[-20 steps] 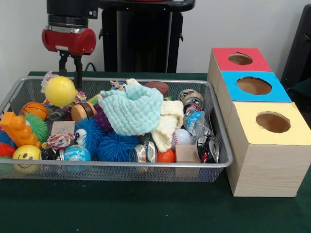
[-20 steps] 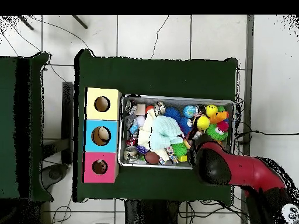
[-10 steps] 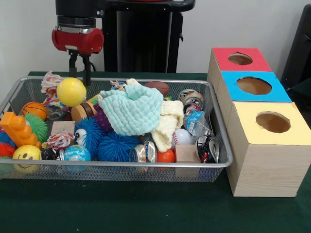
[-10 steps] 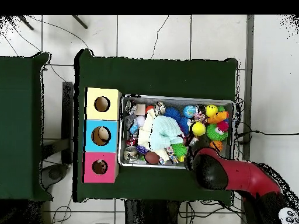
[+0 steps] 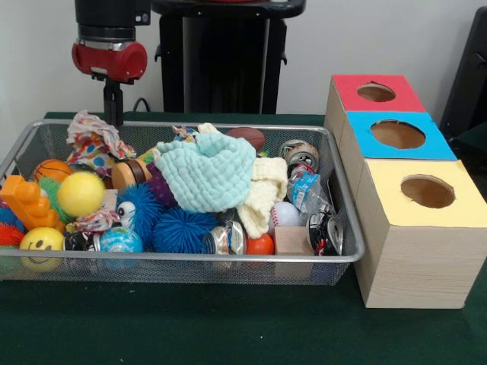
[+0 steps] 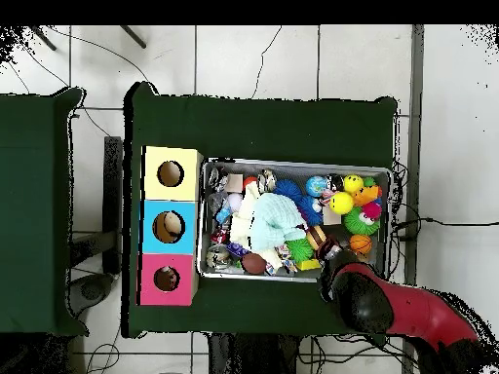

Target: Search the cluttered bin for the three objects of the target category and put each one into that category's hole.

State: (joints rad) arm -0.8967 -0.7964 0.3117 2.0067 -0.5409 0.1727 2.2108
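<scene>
Frontally, the gripper is seen hanging above the far left corner of the wire bin, its dark fingers drawn close together so that they read as a single stem; nothing is held between them. Just below the tips a patterned cloth lies bunched against the bin's back wall. A yellow ball rests lower in the left part of the bin, beside an orange plastic toy and above a yellow smiley ball. A small basketball is seen behind the orange toy. A mint-green washcloth is heaped in the middle of the bin, with a blue spiky ball in front of it. To the right of the bin three wooden boxes stand in a row, topped by a red hole, a blue hole and a yellow hole.

From overhead, the red arm is seen reaching in from the lower right, its head covering the bin's corner, so the fingers cannot be made out there. The yellow ball lies near the bin's right end. The washcloth fills the centre, and the three boxes are lined up touching the bin's left side.
</scene>
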